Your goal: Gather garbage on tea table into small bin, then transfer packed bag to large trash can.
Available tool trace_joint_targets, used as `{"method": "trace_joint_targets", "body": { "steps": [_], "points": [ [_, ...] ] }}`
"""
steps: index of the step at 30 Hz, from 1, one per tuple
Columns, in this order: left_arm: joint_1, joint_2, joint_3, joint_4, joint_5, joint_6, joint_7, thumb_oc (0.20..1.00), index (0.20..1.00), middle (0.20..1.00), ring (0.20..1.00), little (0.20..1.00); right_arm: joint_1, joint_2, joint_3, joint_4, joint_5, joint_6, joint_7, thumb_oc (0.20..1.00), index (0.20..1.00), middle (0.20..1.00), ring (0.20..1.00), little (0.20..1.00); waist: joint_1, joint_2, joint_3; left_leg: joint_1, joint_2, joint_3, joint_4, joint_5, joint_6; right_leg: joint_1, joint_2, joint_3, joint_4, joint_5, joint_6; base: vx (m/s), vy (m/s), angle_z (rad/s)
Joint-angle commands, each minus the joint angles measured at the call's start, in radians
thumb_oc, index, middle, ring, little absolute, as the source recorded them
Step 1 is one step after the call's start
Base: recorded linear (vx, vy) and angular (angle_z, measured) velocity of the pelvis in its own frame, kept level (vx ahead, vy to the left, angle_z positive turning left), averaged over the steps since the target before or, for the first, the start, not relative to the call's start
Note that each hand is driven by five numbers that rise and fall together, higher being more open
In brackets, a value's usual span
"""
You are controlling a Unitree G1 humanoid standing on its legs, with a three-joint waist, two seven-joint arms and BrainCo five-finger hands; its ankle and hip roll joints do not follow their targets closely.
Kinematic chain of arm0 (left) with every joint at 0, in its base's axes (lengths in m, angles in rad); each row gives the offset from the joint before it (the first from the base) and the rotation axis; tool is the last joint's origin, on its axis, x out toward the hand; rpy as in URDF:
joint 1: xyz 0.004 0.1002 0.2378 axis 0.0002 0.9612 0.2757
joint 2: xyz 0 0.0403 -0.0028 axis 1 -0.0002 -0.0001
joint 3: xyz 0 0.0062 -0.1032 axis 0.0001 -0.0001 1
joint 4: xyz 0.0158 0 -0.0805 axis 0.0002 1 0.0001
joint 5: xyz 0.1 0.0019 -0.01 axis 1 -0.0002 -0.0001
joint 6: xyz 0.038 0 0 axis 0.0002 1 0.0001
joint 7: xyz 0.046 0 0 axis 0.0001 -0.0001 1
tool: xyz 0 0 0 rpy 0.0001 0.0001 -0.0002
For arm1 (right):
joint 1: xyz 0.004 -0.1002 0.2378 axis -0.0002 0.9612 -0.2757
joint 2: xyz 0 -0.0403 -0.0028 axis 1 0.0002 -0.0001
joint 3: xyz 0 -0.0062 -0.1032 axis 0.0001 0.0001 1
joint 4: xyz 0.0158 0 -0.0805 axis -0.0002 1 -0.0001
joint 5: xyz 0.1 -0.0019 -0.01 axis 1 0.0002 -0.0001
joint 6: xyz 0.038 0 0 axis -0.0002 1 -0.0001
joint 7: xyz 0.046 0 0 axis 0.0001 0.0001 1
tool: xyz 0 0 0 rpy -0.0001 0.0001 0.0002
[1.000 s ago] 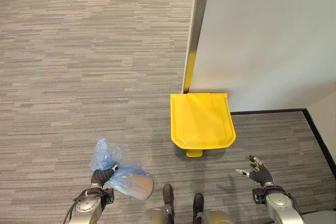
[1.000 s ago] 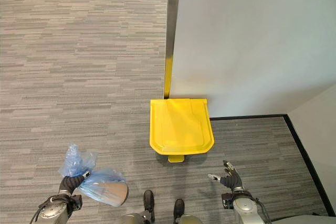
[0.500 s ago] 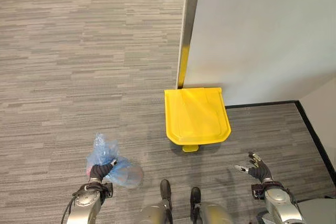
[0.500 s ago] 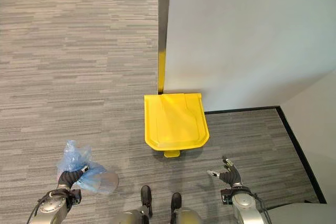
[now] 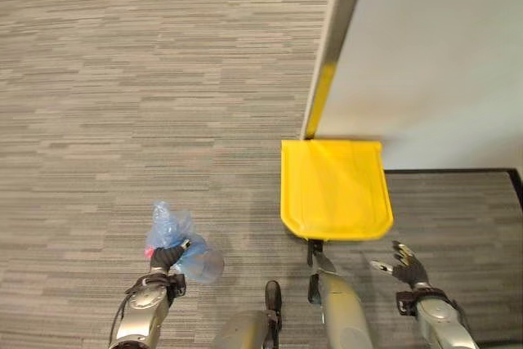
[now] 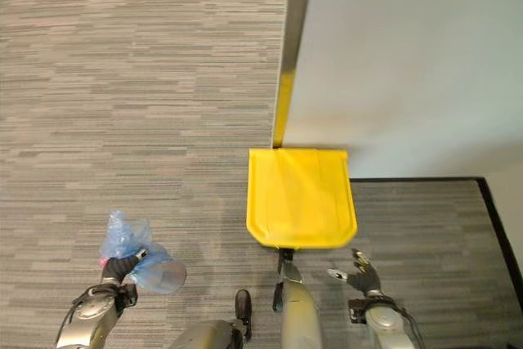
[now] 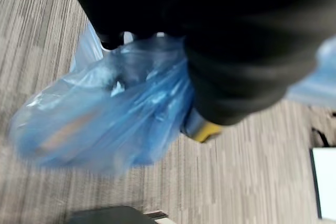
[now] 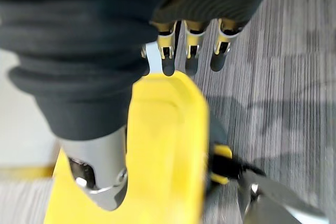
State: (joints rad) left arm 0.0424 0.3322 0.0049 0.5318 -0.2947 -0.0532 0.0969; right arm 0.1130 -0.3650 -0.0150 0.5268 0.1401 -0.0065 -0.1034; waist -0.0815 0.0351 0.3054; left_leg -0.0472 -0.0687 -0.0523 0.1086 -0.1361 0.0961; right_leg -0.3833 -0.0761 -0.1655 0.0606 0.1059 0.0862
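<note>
The left hand (image 5: 166, 257) sits low at the near left, its forearm coming up from the near edge and its dark ribbed cover toward the camera. Its fingers are curled tight round the gathered neck of a blue plastic bag (image 5: 181, 256). The knotted top of the bag fans out on the far side of the fist, and the filled part bulges to the right of the hand. In the left wrist view the bag (image 7: 100, 119) hangs close under the hand, translucent, with something pale and brownish showing through the film. The bag is off the floor, carried in the hand, and lies well to the left of the bin.

The right hand (image 5: 406, 262) is at the near right, raised a little from its wrist, with the fingers spread and loosely straight and the thumb held out to the left. It grasps nothing. In the right wrist view its dark-tipped fingers (image 8: 190, 51) point out over the carpet, with the bin's lid just beside them.

The yellow trash can (image 5: 333, 187) stands between the two hands and a little farther off, its lid closed. Its far edge is against the foot of a white wall (image 5: 441, 46), beside a metal corner post (image 5: 331, 55) with a yellow strip low down. Grey striped carpet (image 5: 147, 96) covers the floor all around.
</note>
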Motion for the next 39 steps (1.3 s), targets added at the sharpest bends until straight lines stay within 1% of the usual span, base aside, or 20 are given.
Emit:
{"method": "trace_joint_targets", "body": {
  "steps": [1, 2, 3, 4, 5, 6, 7, 11, 12, 13, 17, 21, 25, 28, 34, 39],
  "points": [
    [0.01, 0.082, 0.017, -0.056, -0.015, -0.051, 0.004, 0.2, 0.2, 0.2, 0.2, 0.2, 0.006, -0.033, -0.032, -0.007, 0.069, -0.033, -0.036, 1.0, 1.0, 1.0, 1.0, 1.0, -0.063, -0.068, -0.067, 0.239, 0.016, -0.033, 0.007, -0.151, -0.138, -0.099, -0.039, 0.042, 0.136, 0.033, 0.064, 0.09, -0.099, 1.06],
    [0.006, 0.078, 0.013, -0.054, -0.017, -0.054, 0.006, 0.2, 0.2, 0.2, 0.2, 0.2, 0.012, -0.031, -0.056, -0.004, 0.096, -0.041, -0.045, 1.0, 1.0, 1.0, 1.0, 1.0, -0.078, -0.062, -0.076, 0.245, 0.034, -0.034, -0.007, -0.157, -0.14, -0.098, -0.031, 0.039, 0.143, 0.023, 0.058, 0.12, -0.104, 1.33],
    [-0.007, 0.074, 0.015, -0.037, -0.031, -0.06, 0.006, 0.2, 0.2, 0.2, 0.2, 0.2, 0.006, -0.032, -0.111, 0.011, 0.158, -0.063, -0.068, 1.0, 1.0, 1.0, 1.0, 1.0, -0.11, -0.042, -0.096, 0.25, 0.062, -0.027, -0.035, -0.141, -0.145, -0.12, -0.009, 0.034, 0.154, 0.014, 0.052, 0.13, -0.104, 0.85],
    [-0.008, 0.074, 0.014, -0.036, -0.031, -0.06, 0.005, 0.2, 0.2, 0.2, 0.2, 0.2, 0.006, -0.033, -0.112, 0.011, 0.158, -0.063, -0.068, 1.0, 1.0, 1.0, 1.0, 1.0, -0.11, -0.041, -0.098, 0.249, 0.063, -0.027, -0.036, -0.141, -0.145, -0.122, -0.008, 0.034, 0.154, 0.014, 0.052, 0.06, -0.021, 0.14],
    [-0.01, 0.072, 0.022, -0.036, -0.037, -0.062, 0.007, 0.2, 0.2, 0.2, 0.2, 0.2, -0.003, -0.028, -0.138, 0.013, 0.192, -0.077, -0.083, 1.0, 1.0, 1.0, 1.0, 1.0, -0.12, -0.033, -0.102, 0.241, 0.068, -0.01, -0.043, -0.127, -0.147, -0.137, 0.0, 0.034, 0.155, 0.017, 0.055, 0.0, 0.029, -0.26],
    [-0.01, 0.072, 0.021, -0.036, -0.037, -0.062, 0.007, 0.2, 0.2, 0.2, 0.2, 0.2, -0.003, -0.029, -0.138, 0.013, 0.192, -0.077, -0.083, 1.0, 1.0, 1.0, 1.0, 1.0, -0.119, -0.032, -0.103, 0.24, 0.068, -0.009, -0.044, -0.127, -0.147, -0.139, 0.001, 0.035, 0.156, 0.017, 0.055, -0.01, 0.062, -0.15],
    [-0.002, 0.071, 0.03, -0.043, -0.035, -0.062, 0.002, 0.2, 0.2, 0.2, 0.2, 0.2, -0.009, -0.022, -0.152, 0.01, 0.211, -0.088, -0.083, 1.0, 1.0, 1.0, 1.0, 1.0, -0.123, -0.031, -0.109, 0.249, 0.067, 0.012, -0.068, -0.133, -0.143, -0.144, 0.009, 0.039, 0.149, 0.024, 0.061, 0.0, 0.033, -0.15],
    [0.014, 0.071, 0.041, -0.052, -0.027, -0.058, -0.007, 0.2, 0.2, 0.2, 0.2, 0.2, -0.016, -0.014, -0.141, 0.005, 0.196, -0.078, -0.077, 1.0, 1.0, 1.0, 1.0, 1.0, -0.114, -0.038, -0.113, 0.269, 0.056, 0.038, -0.097, -0.14, -0.134, -0.144, 0.016, 0.046, 0.143, 0.045, 0.074, -0.03, 0.052, -0.26],
    [0.021, 0.071, 0.042, -0.059, -0.019, -0.057, -0.01, 0.2, 0.2, 0.2, 0.2, 0.2, -0.019, -0.01, -0.131, -0.002, 0.185, -0.074, -0.07, 1.0, 1.0, 1.0, 1.0, 1.0, -0.111, -0.042, -0.112, 0.282, 0.05, 0.045, -0.112, -0.151, -0.127, -0.14, 0.016, 0.049, 0.139, 0.051, 0.079, -0.08, 0.085, -0.75],
    [0.035, 0.072, 0.046, -0.063, 0.002, -0.053, -0.017, 0.2, 0.2, 0.2, 0.2, 0.2, -0.025, -0.005, -0.106, -0.026, 0.15, -0.06, -0.059, 1.0, 1.0, 1.0, 1.0, 1.0, -0.102, -0.053, -0.111, 0.305, 0.035, 0.058, -0.136, -0.166, -0.114, -0.132, 0.012, 0.052, 0.125, 0.07, 0.088, -0.08, 0.077, -0.88],
    [0.041, 0.072, 0.041, -0.062, 0.01, -0.05, -0.019, 0.2, 0.2, 0.2, 0.2, 0.2, -0.037, -0.002, -0.073, -0.011, 0.12, -0.047, -0.052, 1.0, 1.0, 1.0, 1.0, 1.0, -0.09, -0.062, -0.109, 0.316, 0.026, 0.065, -0.144, -0.172, -0.106, -0.119, 0.006, 0.052, 0.11, 0.078, 0.089, -0.05, 0.023, -0.12],
    [0.024, 0.067, 0.016, -0.048, 0.005, -0.049, -0.022, 0.2, 0.2, 0.2, 0.2, 0.2, -0.074, 0.02, -0.007, 0.082, 0.12, -0.022, -0.034, 1.0, 1.0, 1.0, 1.0, 1.0, -0.075, -0.064, -0.106, 0.317, 0.017, 0.055, -0.14, -0.176, -0.1, -0.112, -0.008, 0.044, 0.099, 0.081, 0.081, -0.03, 0.007, 0.07],
    [-0.011, 0.063, -0.023, -0.02, -0.001, -0.048, -0.029, 0.2, 0.2, 0.2, 0.2, 0.2, -0.125, 0.061, 0.106, 0.138, 0.139, 0.007, 0.029, 1.0, 1.0, 1.0, 1.0, 1.0, -0.045, -0.059, -0.101, 0.319, 0.01, 0.026, -0.137, -0.178, -0.094, -0.099, -0.023, 0.031, 0.086, 0.082, 0.071, 0.01, -0.02, 0.13],
    [-0.023, 0.061, -0.04, -0.015, 0.006, -0.048, -0.032, 0.2, 0.2, 0.2, 0.2, 0.2, -0.145, 0.071, 0.142, 0.123, 0.141, 0.006, 0.041, 1.0, 1.0, 1.0, 1.0, 1.0, -0.038, -0.054, -0.101, 0.316, 0.009, 0.02, -0.138, -0.177, -0.093, -0.097, -0.026, 0.028, 0.085, 0.082, 0.068, 0.02, -0.007, 0.13],
    [-0.057, 0.05, -0.084, -0.006, 0.013, -0.049, -0.03, 0.2, 0.2, 0.2, 0.2, 0.2, -0.25, 0.093, 0.279, 0.009, 0.162, -0.01, 0.073, 1.0, 1.0, 1.0, 1.0, 1.0, -0.006, -0.04, -0.105, 0.305, 0.016, 0.007, -0.128, -0.177, -0.094, -0.099, -0.029, 0.018, 0.085, 0.078, 0.062, 0.01, -0.013, 0.1],
    [-0.086, 0.056, -0.117, -0.029, -0.007, -0.062, -0.026, 0.2, 0.2, 0.2, 0.2, 0.2, -0.404, 0.081, 0.34, -0.091, 0.182, -0.039, 0.056, 1.0, 1.0, 1.0, 1.0, 1.0, 0.012, -0.049, -0.109, 0.299, 0.014, 0.001, -0.124, -0.172, -0.094, -0.091, -0.033, 0.012, 0.067, 0.084, 0.062, -0.01, -0.014, 0.09]
  ]
}}
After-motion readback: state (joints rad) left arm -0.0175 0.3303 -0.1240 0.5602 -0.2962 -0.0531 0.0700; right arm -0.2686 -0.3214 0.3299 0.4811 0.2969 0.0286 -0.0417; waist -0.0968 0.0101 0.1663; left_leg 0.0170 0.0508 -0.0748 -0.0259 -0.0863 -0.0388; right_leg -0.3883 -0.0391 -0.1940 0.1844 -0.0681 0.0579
